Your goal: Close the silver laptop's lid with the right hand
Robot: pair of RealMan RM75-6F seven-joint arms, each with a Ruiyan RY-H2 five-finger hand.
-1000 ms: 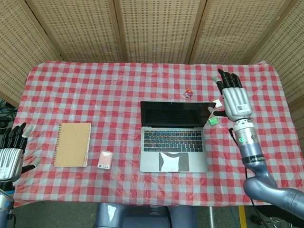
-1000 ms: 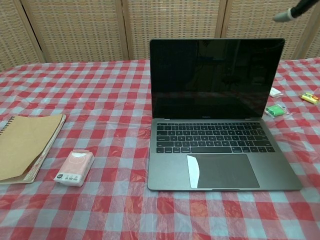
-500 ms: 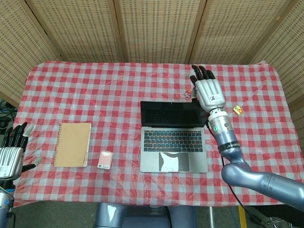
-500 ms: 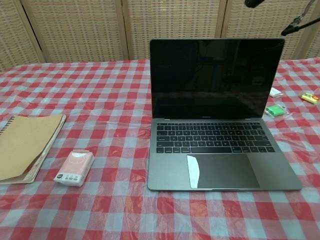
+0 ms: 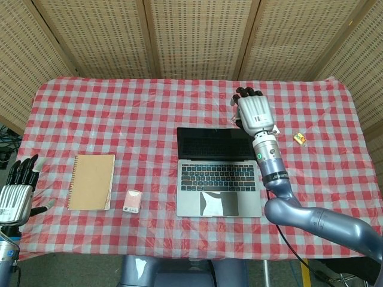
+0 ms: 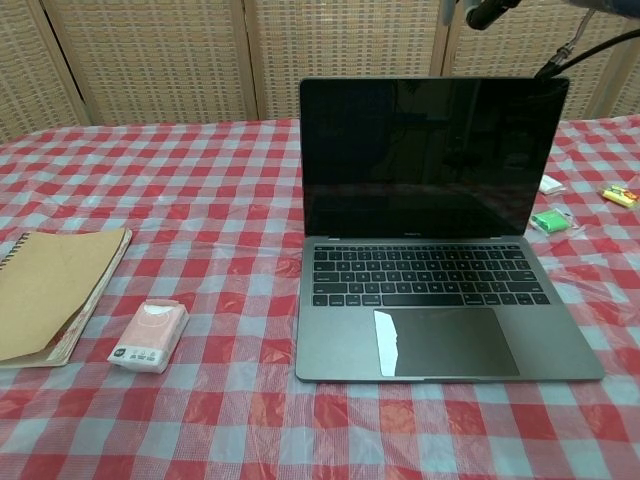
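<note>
The silver laptop (image 5: 219, 173) (image 6: 435, 240) stands open in the middle of the table, its dark screen upright and facing me. My right hand (image 5: 254, 115) hangs above the lid's top right corner, back of the hand up, fingers bent downward at the far side and holding nothing. Only its fingertips (image 6: 487, 12) show at the top edge of the chest view, above the lid. Whether it touches the lid I cannot tell. My left hand (image 5: 16, 192) hovers open off the table's front left corner, holding nothing.
A brown spiral notebook (image 5: 91, 181) and a pink tissue pack (image 5: 132, 201) lie left of the laptop. Right of the lid lie small items: a green one (image 6: 549, 221), a white one (image 6: 551, 183), a yellow one (image 5: 300, 139). Red checked cloth (image 5: 119, 113) covers the table.
My right hand has swung left from beside the laptop's right edge to above the lid's top right corner. The lid stands at the same angle. The left hand has barely moved.
</note>
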